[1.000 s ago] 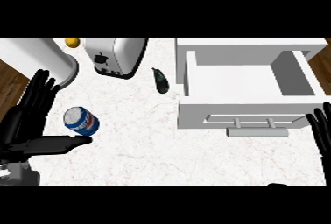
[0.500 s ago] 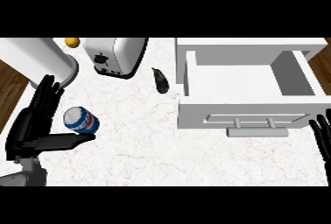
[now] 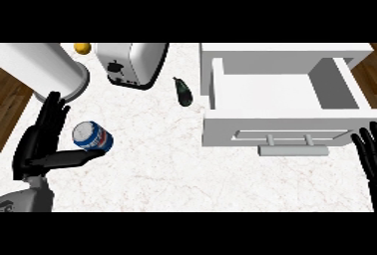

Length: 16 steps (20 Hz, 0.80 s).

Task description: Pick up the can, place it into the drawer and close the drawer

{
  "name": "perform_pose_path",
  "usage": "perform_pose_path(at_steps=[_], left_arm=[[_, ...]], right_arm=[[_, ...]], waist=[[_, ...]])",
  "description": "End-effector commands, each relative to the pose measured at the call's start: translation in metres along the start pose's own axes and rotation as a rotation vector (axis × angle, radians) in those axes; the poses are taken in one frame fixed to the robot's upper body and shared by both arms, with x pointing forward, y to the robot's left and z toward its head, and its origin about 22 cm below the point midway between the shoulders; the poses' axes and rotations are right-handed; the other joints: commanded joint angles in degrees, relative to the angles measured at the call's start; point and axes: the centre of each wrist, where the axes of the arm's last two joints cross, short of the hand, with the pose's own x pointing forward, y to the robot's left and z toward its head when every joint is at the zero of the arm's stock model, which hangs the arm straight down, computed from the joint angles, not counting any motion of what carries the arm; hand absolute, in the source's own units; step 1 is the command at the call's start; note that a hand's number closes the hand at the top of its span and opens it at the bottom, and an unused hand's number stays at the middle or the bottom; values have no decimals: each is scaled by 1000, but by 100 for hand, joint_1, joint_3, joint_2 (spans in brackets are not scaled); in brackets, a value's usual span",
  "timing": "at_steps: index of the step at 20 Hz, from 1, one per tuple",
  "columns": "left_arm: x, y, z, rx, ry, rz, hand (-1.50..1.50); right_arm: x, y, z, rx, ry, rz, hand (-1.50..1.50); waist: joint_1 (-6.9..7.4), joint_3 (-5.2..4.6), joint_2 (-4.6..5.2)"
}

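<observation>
1. Blue-and-white can sits on the marble table at the left, cradled between the straight fingers and the outstretched thumb of the left hand; the hand is spread and has not curled round the can, so nothing is grasped. If the arm lifts before the fingers wrap, I judge the can would stay behind or tip
2. Whether the can stands upright or leans I cannot tell for sure; its round top faces the view. A thumb pushing low against its side could roll it across the table rather than trap it
3. Between the can and the open white drawer lies a small dark bottle-like thing, and a toaster stands behind it. A low carry toward the drawer might clip either one
4. White drawer walls stand up round the cavity, and the left wall is the one the carry must clear; coming in too low would knock the can against it
5. Right hand shows at the right edge, fingers straight and holding nothing, just beside the drawer's handle. Pushing the drawer in before the left hand has let go and cleared out could pinch that hand or jam the can
6. A large white cylinder stands close behind the left fingers, leaving little room to adjust
</observation>
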Motion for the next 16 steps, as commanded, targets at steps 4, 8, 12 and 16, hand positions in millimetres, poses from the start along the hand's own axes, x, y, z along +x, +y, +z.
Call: perform_pose_path(at_steps=[4,8,12,16], left_arm=[[-49,30,27,16,23,-4,-150],[-44,32,8,0,44,-9,-150],[-58,29,4,4,34,-10,-150],[-84,19,16,7,56,-20,-150]], right_arm=[[-5,3,9,-12,-12,-16,-150],[-11,-2,-5,13,-2,9,-150],[2,-9,-1,16,-18,13,-150],[-1,5,-2,-4,-12,3,-150]], waist=[[-2,-1,0],[4,0,0],[-2,0,-1],[-5,-1,2]])
